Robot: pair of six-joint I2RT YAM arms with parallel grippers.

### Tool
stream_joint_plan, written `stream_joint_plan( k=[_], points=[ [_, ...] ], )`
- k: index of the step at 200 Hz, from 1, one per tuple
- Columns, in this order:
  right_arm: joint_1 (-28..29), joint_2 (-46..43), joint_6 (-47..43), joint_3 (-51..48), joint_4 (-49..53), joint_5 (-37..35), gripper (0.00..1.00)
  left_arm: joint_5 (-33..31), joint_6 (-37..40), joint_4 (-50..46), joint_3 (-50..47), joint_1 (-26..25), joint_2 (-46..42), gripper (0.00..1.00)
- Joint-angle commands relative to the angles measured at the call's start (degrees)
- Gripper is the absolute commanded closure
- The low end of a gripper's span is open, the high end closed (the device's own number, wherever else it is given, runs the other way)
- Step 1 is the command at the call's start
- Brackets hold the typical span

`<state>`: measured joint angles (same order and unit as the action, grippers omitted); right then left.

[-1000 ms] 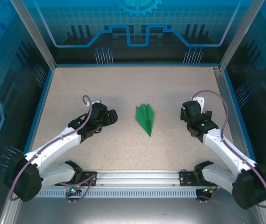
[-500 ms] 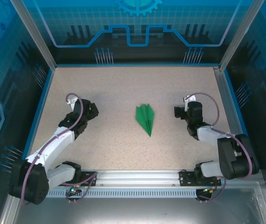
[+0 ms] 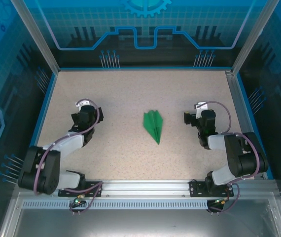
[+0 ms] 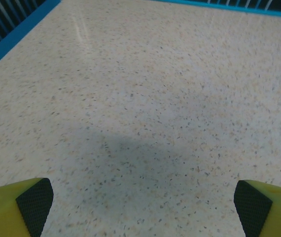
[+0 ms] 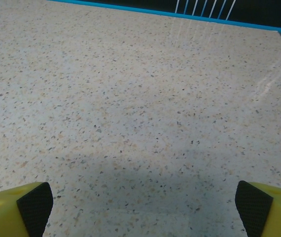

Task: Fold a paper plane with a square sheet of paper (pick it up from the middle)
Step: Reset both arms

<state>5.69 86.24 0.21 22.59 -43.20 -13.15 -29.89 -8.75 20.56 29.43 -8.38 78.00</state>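
Note:
The square sheet of paper now lies folded as a green paper plane (image 3: pixel 154 125), a slim dart flat on the speckled table (image 3: pixel 130 89) at mid-table, its point toward the near right. My left gripper (image 3: pixel 85 116) sits well to its left, reaching forward ahead of its arm, open. My right gripper (image 3: pixel 202 118) sits about as far to its right, also open. In the left wrist view the left gripper (image 4: pixel 143 202) has its yellow fingertips (image 4: pixel 17 207) at the frame's corners with bare table between them. The right gripper (image 5: pixel 144 202) looks the same, fingertips (image 5: pixel 266 207) wide apart over bare table.
A blue rim (image 3: pixel 140 68) borders the table, with metal posts (image 3: pixel 34 37) and transparent walls around it. The arm bases stand on a rail (image 3: pixel 145 187) at the near edge.
The left gripper has moved away from the plane and the right one has come down; both arms have folded up. The plane has not moved.

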Motion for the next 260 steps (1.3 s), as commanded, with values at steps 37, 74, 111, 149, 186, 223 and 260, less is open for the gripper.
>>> stream_joint_plan(
  k=[37,74,111,149,186,223,260],
  points=[
    [-0.2,-0.1,1.2,0.8,-2.5,-1.0,0.01,14.5,6.0,32.7,-8.8,6.7,9.9,0.01],
    [-0.2,-0.1,1.2,0.8,-2.4,-0.9,0.00,21.0,6.7,27.6,-7.2,8.1,8.9,0.02],
    [-0.2,-0.2,1.2,0.8,-2.4,-0.8,0.01,11.1,6.9,29.0,-7.5,4.8,9.2,0.02],
    [-0.3,-0.1,1.2,0.8,-2.4,-0.9,0.01,27.2,10.8,27.1,-7.2,6.6,8.6,0.02],
    [-0.2,-0.2,1.2,0.8,-2.4,-0.9,0.00,25.2,9.0,25.3,-6.0,7.5,9.0,0.02],
    [-0.3,-0.2,1.2,0.8,-2.4,-0.9,0.01,25.2,9.0,25.3,-5.9,7.5,9.0,0.01],
    [-0.2,-0.1,1.1,0.8,-2.4,-0.8,0.01,26.2,8.8,24.7,-5.6,7.9,9.0,0.02]
  ],
)
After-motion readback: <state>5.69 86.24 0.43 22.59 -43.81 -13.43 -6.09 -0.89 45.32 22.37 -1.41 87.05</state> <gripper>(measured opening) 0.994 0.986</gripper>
